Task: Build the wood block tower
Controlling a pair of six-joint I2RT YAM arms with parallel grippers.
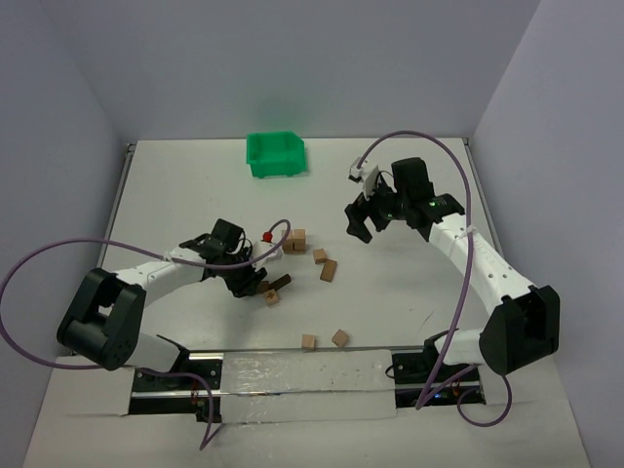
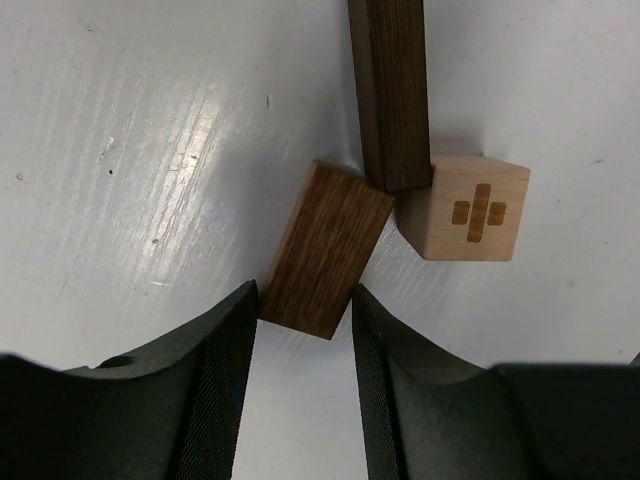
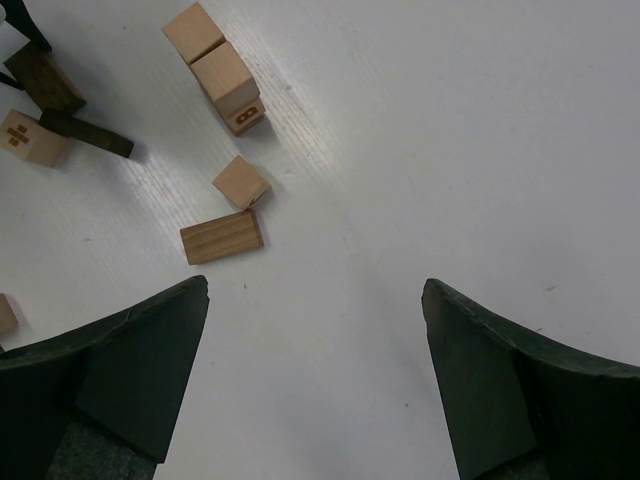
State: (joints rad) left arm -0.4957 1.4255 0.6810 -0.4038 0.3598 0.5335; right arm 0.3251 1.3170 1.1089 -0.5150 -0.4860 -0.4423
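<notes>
Straddling the near end of a short dark brown block (image 2: 325,250), the left gripper (image 2: 305,295) has a finger tight at each of its sides; whether they pinch it yet I cannot tell. That block touches a long dark bar (image 2: 392,90) and a tan cube (image 2: 472,210) marked with a cross. This cluster lies on the white table (image 1: 409,292), well in front of the green bin (image 1: 276,154). The other tan wooden blocks (image 3: 222,75) lie loose or stacked, also in front of the bin, some far nearer the arms. The right gripper (image 3: 315,295) hangs spread wide and empty, in front of the bin and to its right.
</notes>
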